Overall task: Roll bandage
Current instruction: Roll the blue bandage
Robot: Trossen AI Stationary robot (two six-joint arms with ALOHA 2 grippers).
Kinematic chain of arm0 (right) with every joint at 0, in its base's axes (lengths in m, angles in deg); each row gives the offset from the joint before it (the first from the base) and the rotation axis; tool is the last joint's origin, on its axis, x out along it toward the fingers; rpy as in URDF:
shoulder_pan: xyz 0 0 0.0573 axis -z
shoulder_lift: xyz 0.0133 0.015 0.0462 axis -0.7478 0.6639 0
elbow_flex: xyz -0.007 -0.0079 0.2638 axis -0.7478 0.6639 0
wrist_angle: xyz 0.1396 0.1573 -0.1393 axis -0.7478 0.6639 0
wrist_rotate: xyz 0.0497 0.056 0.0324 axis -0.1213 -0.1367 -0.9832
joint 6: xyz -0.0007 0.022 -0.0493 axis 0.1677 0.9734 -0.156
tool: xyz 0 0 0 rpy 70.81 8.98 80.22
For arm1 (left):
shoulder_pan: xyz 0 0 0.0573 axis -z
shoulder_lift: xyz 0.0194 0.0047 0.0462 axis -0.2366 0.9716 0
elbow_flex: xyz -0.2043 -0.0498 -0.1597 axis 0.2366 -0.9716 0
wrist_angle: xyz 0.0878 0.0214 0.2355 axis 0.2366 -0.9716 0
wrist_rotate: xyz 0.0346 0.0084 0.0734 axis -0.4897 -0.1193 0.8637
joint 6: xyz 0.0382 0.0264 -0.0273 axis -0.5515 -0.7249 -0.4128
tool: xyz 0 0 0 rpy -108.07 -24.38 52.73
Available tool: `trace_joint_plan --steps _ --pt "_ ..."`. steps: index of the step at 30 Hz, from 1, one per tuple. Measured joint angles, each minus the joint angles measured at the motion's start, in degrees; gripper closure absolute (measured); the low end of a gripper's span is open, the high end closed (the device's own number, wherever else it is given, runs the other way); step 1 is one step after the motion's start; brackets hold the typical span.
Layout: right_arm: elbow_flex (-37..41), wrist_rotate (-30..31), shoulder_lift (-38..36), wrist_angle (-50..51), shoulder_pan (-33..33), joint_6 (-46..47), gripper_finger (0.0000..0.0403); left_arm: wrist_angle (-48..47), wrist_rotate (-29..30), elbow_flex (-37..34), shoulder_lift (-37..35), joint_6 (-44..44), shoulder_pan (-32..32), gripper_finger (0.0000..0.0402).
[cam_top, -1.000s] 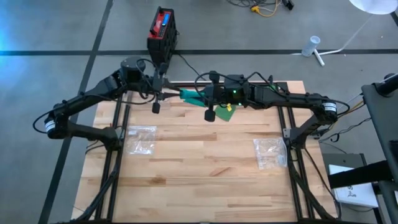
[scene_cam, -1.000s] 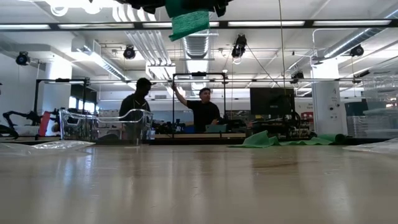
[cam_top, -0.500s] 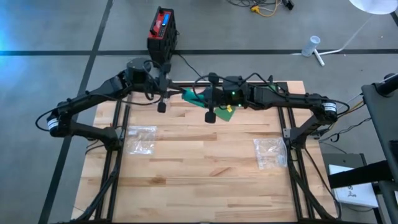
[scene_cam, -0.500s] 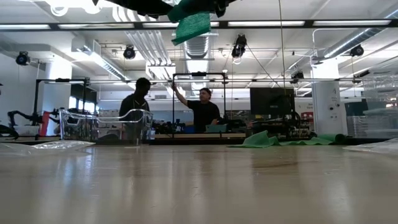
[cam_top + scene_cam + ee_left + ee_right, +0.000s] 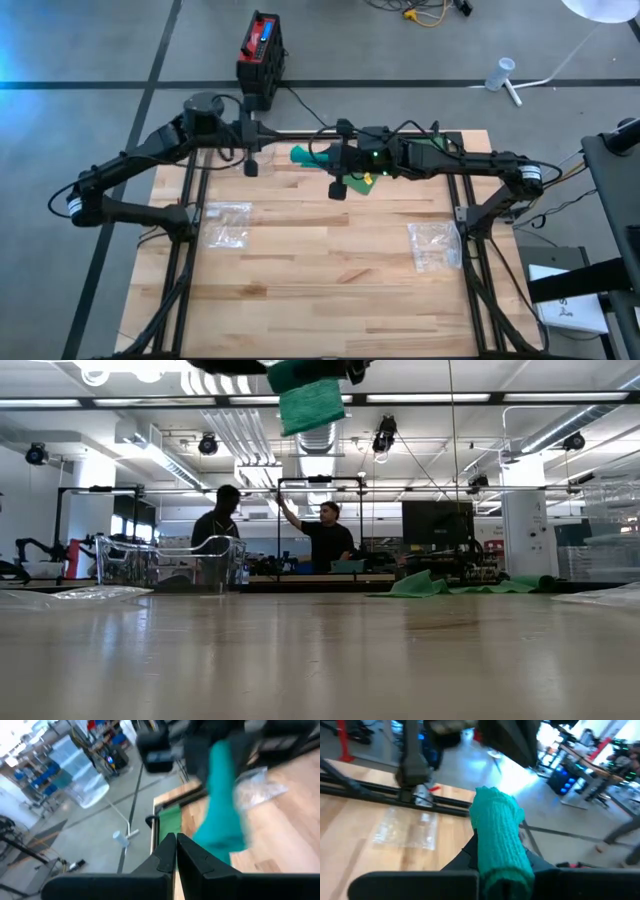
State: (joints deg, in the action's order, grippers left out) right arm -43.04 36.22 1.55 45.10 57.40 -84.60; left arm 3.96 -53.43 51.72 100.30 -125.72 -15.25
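Note:
The bandage [image 5: 300, 155] is a teal-green roll held high above the far part of the table; it shows at the top of the low view [image 5: 311, 402] and large in the right wrist view [image 5: 499, 837]. My right gripper [image 5: 320, 157] is shut on it. My left gripper [image 5: 264, 150] hangs a short way to the roll's left, pointing at it. Its fingers [image 5: 175, 847] are shut with nothing between them. The left wrist view shows the bandage [image 5: 221, 805] blurred beyond those fingertips. My right gripper pinches the bandage roll between its two fingers at the roll's near end [image 5: 506, 870]. The fingers come level from the table's right and lie along the roll. The roll sticks out past the fingertips toward my left gripper, lifted clear of the table.
A green cloth heap [image 5: 367, 182] lies on the table under my right arm and also shows in the low view [image 5: 430, 585]. Clear plastic bags lie at the left [image 5: 228, 222] and at the right [image 5: 435, 246]. People stand in the room behind.
My left gripper first went toward the bandage, then drew back toward the table's left edge, and now stands apart from it. The bandage's free end, slanted a second ago in the low view, now hangs more level. My right gripper keeps its hold.

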Motion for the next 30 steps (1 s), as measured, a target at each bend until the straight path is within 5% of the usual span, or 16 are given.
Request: trace_joint_plan --steps 10,17,21,25,30 --pt "0.0 0.73 0.0 -3.75 0.13 3.26 0.0384 3.15 -12.69 -0.01 0.56 5.91 0.83 0.0285" --pt "0.0 0.77 0.22 -6.12 0.07 3.44 0.0384 4.94 -12.29 -0.03 3.82 6.7 1.21 0.0168" --pt "0.0 0.77 0.28 -6.64 -0.3 2.98 0.0384 5.26 -7.82 -0.03 4.85 6.48 1.19 0.0135" --pt "0.0 0.17 0.26 -7.39 -0.59 2.7 0.0384 5.68 -7.52 -0.03 5.14 5.82 1.08 0.0164" --pt "0.0 -0.52 0.26 -7.59 -0.53 2.61 0.0384 5.79 -7.63 -0.03 5.14 5.82 1.15 0.0286"
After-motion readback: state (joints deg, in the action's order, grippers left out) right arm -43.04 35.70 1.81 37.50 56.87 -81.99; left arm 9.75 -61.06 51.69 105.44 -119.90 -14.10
